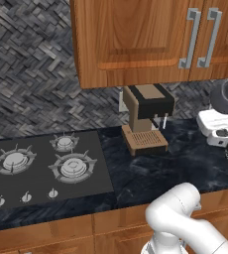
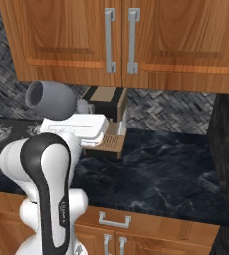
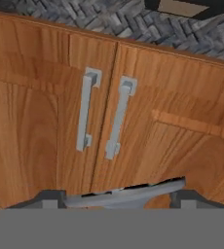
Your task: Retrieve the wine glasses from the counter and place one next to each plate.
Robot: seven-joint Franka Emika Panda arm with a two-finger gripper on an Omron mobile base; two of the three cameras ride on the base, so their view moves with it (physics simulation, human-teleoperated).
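Your only lettering is the small marking on the arm's dark panel in both base views, and it is too small to read.

In the hand view, look at the bottom: the tool (image 3: 119, 197) has its two dark tips set wide, and a pale grey, slightly translucent curved strip runs across from one tip to the other. That reads as the edge of a wine glass (image 3: 133, 193), clamped between the tips. You cannot tell from this angle whether it is the bowl's rim or the foot. The stem is hidden.

The glass is up in the air with the hand, above the bench (image 1: 185, 163). The hand camera faces the wooden upper cabinet doors (image 3: 46, 126) and their two grey bar handles (image 3: 84, 109). That view is rolled over, so the woven backsplash sits above the doors.

The arm rises from the base, bends at a white elbow, and carries its white hand level above the black marbled bench. The hand is just right of the brown coffee machine (image 1: 145, 119). A gas hob (image 1: 41, 168) lies well to the left.
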